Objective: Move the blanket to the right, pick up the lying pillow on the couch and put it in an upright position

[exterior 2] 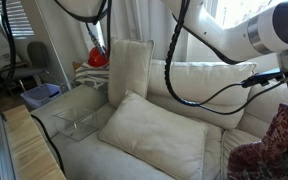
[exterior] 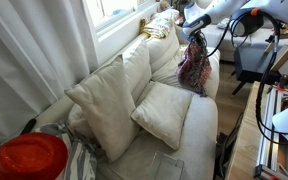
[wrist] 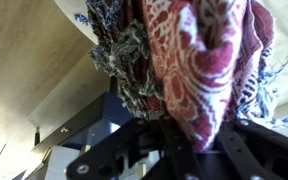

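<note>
A red, white and blue patterned blanket [exterior: 194,66] hangs from my gripper [exterior: 195,38] above the far end of the cream couch [exterior: 202,125]. In the wrist view the blanket [wrist: 199,60] is pinched between the black jaws of the gripper [wrist: 196,135] and fills most of the frame. The blanket also shows at the lower right of an exterior view [exterior 2: 274,150]. A cream pillow [exterior: 162,113] lies flat on the seat, and shows again in an exterior view [exterior 2: 154,135]. A second cream pillow [exterior: 106,100] stands upright against the backrest, also seen in an exterior view [exterior 2: 130,70].
A clear plastic box [exterior 2: 79,122] sits on the seat end near a red round object [exterior: 26,158]. White curtains [exterior: 34,45] hang behind the couch. A black cable [exterior 2: 199,95] loops across the backrest. A dark chair stands beyond the couch.
</note>
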Controlling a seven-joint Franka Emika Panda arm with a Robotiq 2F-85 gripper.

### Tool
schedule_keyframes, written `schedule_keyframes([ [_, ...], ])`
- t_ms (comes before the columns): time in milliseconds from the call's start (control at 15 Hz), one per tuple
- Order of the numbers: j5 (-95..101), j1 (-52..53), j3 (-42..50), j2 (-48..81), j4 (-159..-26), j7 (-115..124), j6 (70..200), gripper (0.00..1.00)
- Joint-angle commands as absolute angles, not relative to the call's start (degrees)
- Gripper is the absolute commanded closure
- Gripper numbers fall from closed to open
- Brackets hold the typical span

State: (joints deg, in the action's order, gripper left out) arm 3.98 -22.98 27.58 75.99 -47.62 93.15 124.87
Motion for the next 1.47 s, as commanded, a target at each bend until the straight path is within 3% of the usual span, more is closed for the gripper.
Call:
schedule_keyframes([
  [0, 5.3, -25.1, 25.8, 80.8, -41.4, 93.2, 120.2, 0.95],
  [333, 4.9, -25.2, 22.8, 84.6, -38.1, 89.5, 116.7, 0.95],
  [400, 4.8, -25.6, 22.0, 85.2, -37.3, 87.9, 116.1, 0.76],
  [467, 4.7, -26.0, 21.5, 85.7, -36.5, 86.7, 115.3, 0.69],
  [533, 4.6, -26.1, 21.1, 85.9, -35.8, 85.8, 114.3, 0.52],
  [667, 4.7, -26.2, 20.8, 86.4, -34.4, 84.8, 111.8, 0.45],
  [1067, 6.2, -24.6, 20.0, 86.3, -30.4, 78.5, 94.1, 0.00],
  [1400, 8.0, -22.3, 18.9, 87.2, -26.7, 68.6, 78.6, 0.00],
])
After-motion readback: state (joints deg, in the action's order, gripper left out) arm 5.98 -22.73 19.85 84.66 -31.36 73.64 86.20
